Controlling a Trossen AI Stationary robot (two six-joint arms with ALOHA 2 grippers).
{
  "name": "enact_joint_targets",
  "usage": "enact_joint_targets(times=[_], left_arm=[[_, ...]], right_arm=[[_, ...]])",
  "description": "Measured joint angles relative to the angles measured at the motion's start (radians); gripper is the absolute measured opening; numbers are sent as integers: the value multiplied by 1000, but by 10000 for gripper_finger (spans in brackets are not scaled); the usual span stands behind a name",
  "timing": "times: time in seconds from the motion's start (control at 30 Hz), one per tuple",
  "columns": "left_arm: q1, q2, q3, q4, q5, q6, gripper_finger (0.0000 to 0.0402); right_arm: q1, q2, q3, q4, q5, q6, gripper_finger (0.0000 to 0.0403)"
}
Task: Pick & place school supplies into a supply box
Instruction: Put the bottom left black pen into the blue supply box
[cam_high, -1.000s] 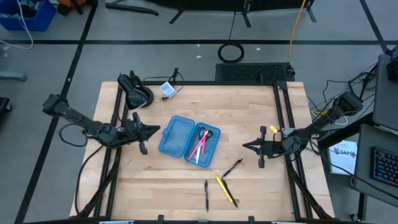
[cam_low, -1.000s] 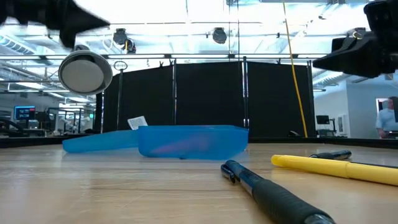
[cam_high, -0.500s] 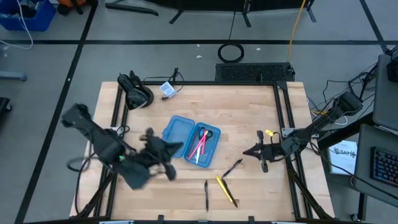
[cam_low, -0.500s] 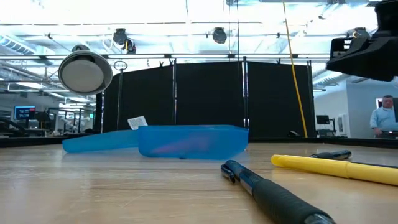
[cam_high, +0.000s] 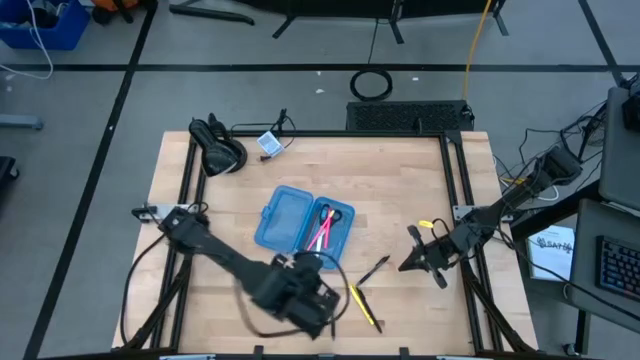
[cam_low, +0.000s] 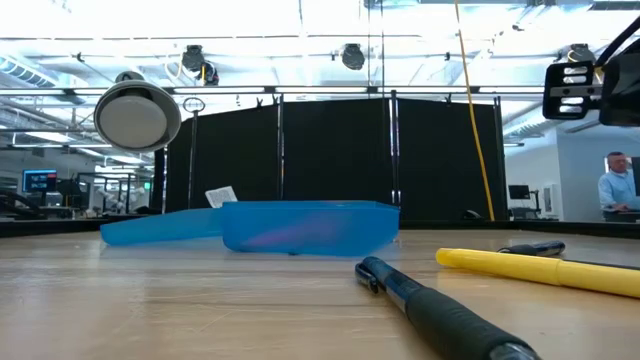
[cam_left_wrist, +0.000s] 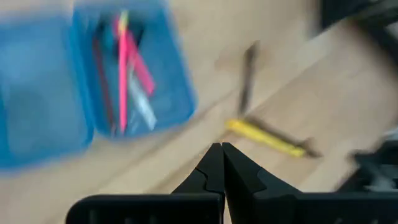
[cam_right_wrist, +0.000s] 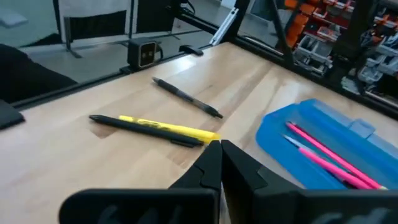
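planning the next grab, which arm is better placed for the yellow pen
Left, probably. In the high view the left pincer is shut beside the yellow pen at the table's front edge. The right pincer, also shut, sits farther off, nearer the black pen.

table (cam_high: 400, 180): wood | supply box (cam_high: 303, 221) open | yellow pen (cam_high: 364, 305) | black pens, apparently three
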Motion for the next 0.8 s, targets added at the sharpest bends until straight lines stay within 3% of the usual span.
enact_joint_targets(times=[0.23, 0.33, 0.53, 0.8], left_arm=[[82, 147, -5, -5, 317, -85, 1], [115, 187, -5, 60, 386, -79, 1], [153, 207, -5, 204, 365, -75, 17], [144, 215, -4, 325, 373, -99, 119]], right_arm=[[5, 0, 0, 2, 1, 38, 0], [5, 0, 0, 1, 1, 33, 0], [5, 0, 0, 1, 2, 9, 0], [5, 0, 0, 0, 2, -30, 0]])
